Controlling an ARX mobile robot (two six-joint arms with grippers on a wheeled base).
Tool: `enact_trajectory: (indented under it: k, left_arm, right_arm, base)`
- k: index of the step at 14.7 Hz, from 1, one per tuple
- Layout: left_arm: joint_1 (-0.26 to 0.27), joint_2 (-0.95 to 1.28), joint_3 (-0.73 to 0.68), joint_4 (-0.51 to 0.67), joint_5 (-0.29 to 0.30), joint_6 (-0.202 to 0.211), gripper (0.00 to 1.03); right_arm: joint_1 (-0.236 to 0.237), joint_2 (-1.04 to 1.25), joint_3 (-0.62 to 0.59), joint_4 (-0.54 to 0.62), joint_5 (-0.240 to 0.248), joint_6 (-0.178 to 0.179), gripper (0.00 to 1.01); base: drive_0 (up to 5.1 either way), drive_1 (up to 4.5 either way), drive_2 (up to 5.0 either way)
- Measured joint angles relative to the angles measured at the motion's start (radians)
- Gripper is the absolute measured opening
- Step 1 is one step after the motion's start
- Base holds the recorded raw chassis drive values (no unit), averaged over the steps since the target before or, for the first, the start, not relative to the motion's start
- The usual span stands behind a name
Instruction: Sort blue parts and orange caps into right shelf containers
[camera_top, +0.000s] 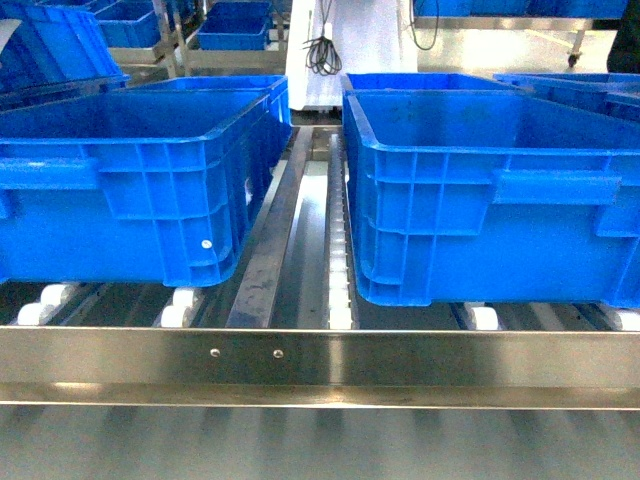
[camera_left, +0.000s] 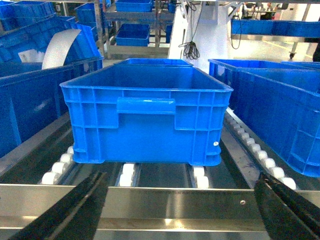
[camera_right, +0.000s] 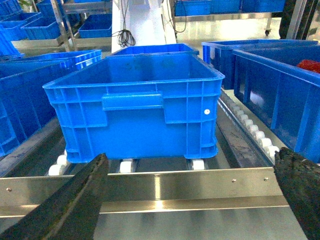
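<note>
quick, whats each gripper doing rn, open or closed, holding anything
Left gripper: open, fingers spread wide, holding nothing.
Right gripper: open, fingers spread wide, holding nothing.

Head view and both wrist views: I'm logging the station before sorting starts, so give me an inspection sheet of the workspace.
Surface: roller shelf behind a steel front rail.
Job's things: left crate and right crate on the rollers; no blue parts or orange caps seen.
Clutter: red material in a far-right crate.
Grippers: left pincer open, empty; right pincer open, empty.
Cables: black coil hanging behind.
Surroundings: more blue crates on racks.
</note>
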Motion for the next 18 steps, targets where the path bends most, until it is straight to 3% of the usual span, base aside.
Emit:
enact_trajectory:
  k: [1, 18]
  left_arm:
    - [0.000, 0.000, 0.000, 0.000, 0.000, 0.000, 0.99]
    - [0.000, 0.000, 0.000, 0.000, 0.000, 0.000, 0.98]
  right_arm:
    - [0.000, 0.000, 0.000, 0.000, 0.000, 0.000, 0.99]
    - [0.000, 0.000, 0.000, 0.000, 0.000, 0.000, 0.98]
  base:
    - [0.0, 0.00, 0.0]
    - [0.0, 0.00, 0.0]
